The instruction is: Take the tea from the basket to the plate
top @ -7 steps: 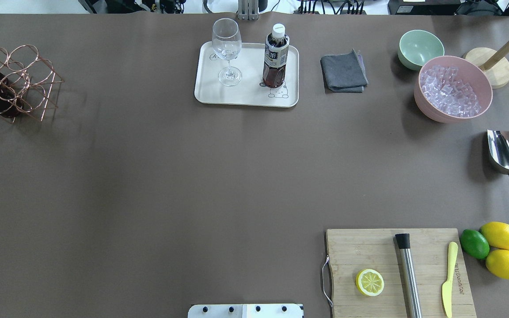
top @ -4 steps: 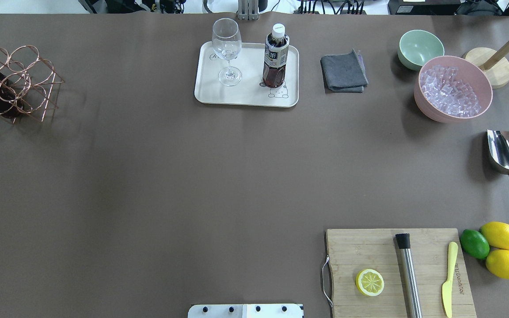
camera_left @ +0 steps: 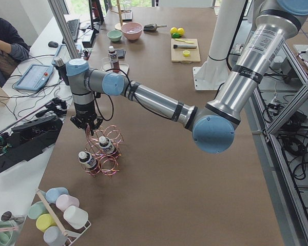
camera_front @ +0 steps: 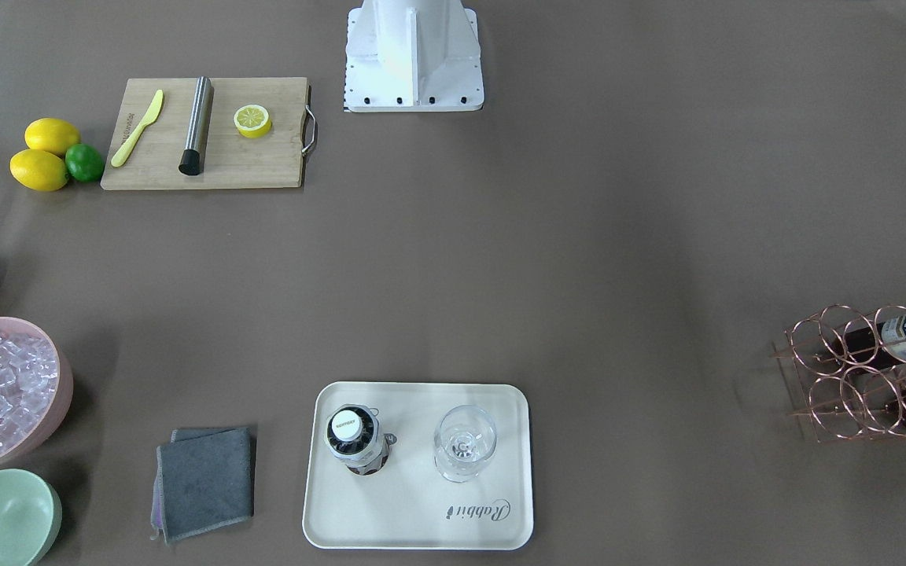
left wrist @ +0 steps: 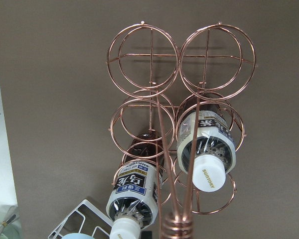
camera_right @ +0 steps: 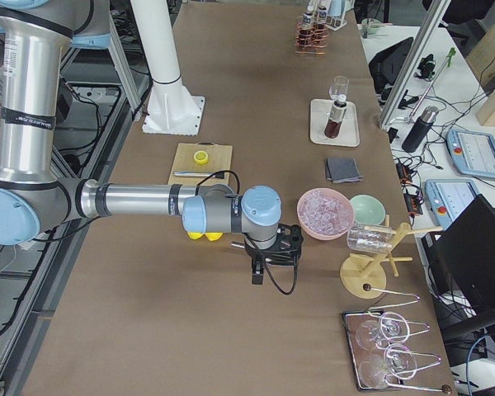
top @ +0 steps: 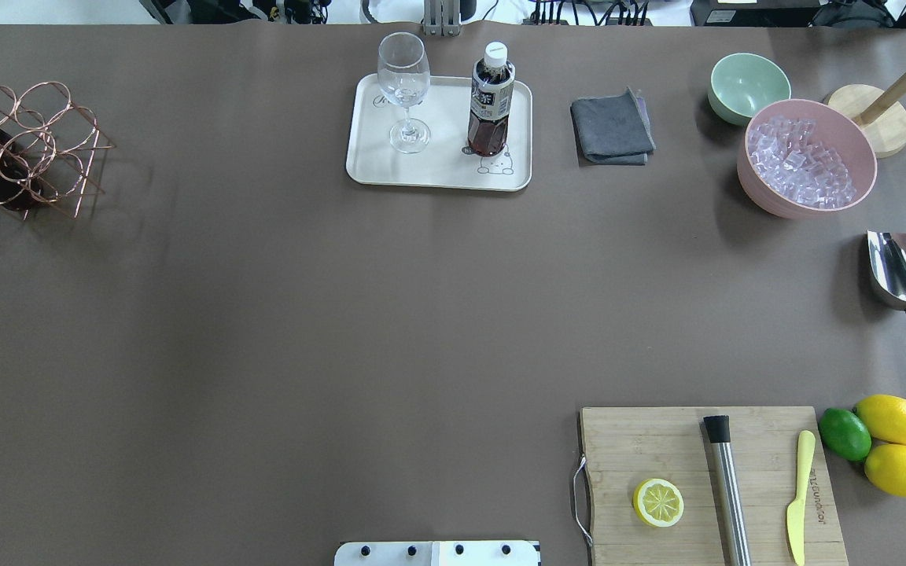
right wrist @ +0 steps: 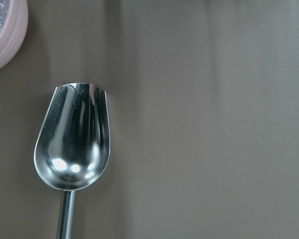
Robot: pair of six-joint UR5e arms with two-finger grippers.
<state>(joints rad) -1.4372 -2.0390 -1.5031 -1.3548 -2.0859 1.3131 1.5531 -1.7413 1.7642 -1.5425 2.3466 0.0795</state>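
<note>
Left wrist view: tea point(left wrist: 134, 185) sits slanted in the basket point(left wrist: 149, 107), cap nearest me. It looks full, slick and stiff, so I'd grip below the cap. I cannot tell either jaws' state.

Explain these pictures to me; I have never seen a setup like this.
Two robot arms work at a brown table. Two cameras look down from above, two from the table's ends, one rides on each wrist. The left pincer hangs over the copper wire basket, which holds the dark-label tea and a beige-label bottle. The right pincer hangs over a metal scoop. A third bottle and a glass stand on the cream plate. Whether the left pincer grips anything cannot be told; the right one is empty.
</note>
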